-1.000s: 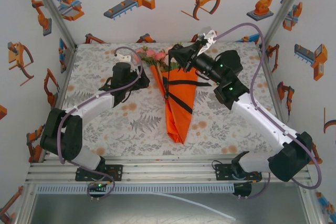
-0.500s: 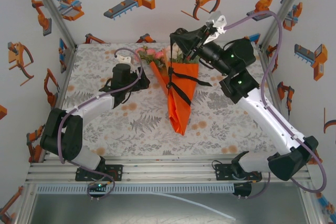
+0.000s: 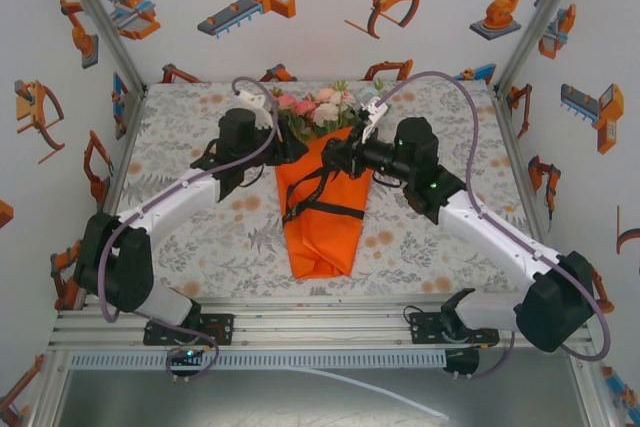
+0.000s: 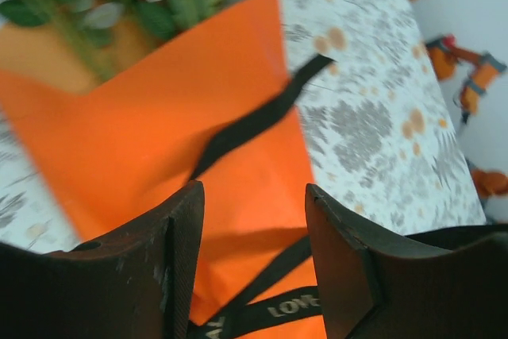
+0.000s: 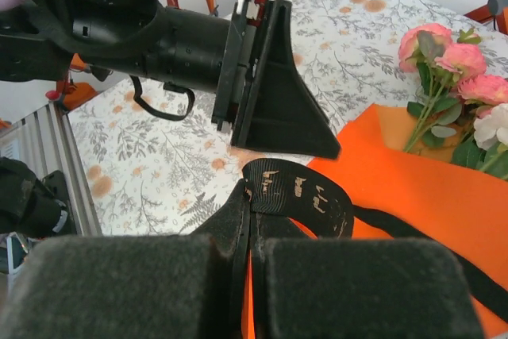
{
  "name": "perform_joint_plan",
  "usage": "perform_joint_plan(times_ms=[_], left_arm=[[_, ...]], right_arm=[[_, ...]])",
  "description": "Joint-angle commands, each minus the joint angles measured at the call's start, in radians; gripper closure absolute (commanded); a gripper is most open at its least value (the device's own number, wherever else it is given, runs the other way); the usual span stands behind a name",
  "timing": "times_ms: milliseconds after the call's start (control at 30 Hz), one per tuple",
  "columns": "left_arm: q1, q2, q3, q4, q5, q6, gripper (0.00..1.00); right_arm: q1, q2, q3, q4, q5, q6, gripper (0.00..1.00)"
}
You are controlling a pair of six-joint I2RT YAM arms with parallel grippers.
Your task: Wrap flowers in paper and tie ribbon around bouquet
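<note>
Right end effector [image 5: 250, 232] is closed tight on a loop of the ribbon [image 5: 300, 190], with the black band pinched between its pads. My read: it's holding the band up with the ribbon slack. Left end effector [image 4: 254, 252] has its jaws apart with nothing between them. It hangs over the upper left flank of the paper [image 4: 159, 132], and in the right wrist view 1 of its fingers sits near that loop without touching it. Likely lined up to take the ribbon.

Bouquet [image 3: 320, 212] lies mid-table [image 3: 200, 237], flowers [image 3: 318, 109] toward the far edge and the folded tip toward the near edge. Paper is already wrapped. Ribbon crosses it in 2 places in the top view, but I judge the tie unfinished.

Hard to read:
- Left wrist view is blurred, and the blooms at its top are smeared.
- Can't tell if there's a knot, because the 2 end effectors crowd that spot from above.
- Ribbon lettering is cut off at the bottom of the left wrist view. I only make out "LOVE".
- Can't locate the ribbon's free ends.
- Can't tell whether the left end effector touches the paper.
</note>
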State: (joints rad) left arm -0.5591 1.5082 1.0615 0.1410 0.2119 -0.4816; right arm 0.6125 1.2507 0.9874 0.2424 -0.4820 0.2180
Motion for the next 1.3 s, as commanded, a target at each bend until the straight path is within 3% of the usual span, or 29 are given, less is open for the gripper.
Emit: perform_joint_plan(times_ms=[0,133,200,400,500,633,733,900,1067,1267], left_arm=[[-0.055,0.08,0.081,-0.081,0.006,0.124,0.48],[-0.062,0.177,0.107,-0.137,-0.176,0.187,0.42],[-0.062,0.217,0.107,-0.145,-0.198,0.235,0.37],[-0.064,0.346,0.177,-0.222,0.021,0.337,0.36],[-0.065,0.38,0.192,-0.235,-0.02,0.325,0.39],[-0.061,0.372,0.173,-0.221,-0.114,0.313,0.59],[-0.041,0.312,0.127,-0.17,-0.162,0.238,0.72],[0.052,0.163,-0.051,-0.004,-0.184,0.019,0.79],[0.117,0.028,-0.194,0.027,-0.276,-0.092,0.84],[0.146,-0.104,-0.318,-0.064,-0.484,-0.293,0.79]], right_arm=[[0.008,-0.057,0.0,0.009,0.013,0.035,1.0],[0.007,-0.063,-0.021,-0.013,0.012,0.056,1.0],[0.007,-0.068,-0.034,-0.011,0.015,0.059,1.0],[0.007,-0.065,-0.046,-0.004,0.029,0.058,1.0],[0.007,-0.058,-0.039,-0.003,0.02,0.066,1.0],[0.008,-0.068,-0.03,-0.022,0.055,0.058,1.0],[0.007,-0.085,0.0,-0.082,0.175,0.044,1.0],[0.003,-0.114,0.053,-0.157,0.387,0.047,1.0],[-0.008,-0.109,0.078,-0.19,0.416,0.041,1.0],[-0.013,-0.09,0.089,-0.203,0.411,0.053,1.0]])
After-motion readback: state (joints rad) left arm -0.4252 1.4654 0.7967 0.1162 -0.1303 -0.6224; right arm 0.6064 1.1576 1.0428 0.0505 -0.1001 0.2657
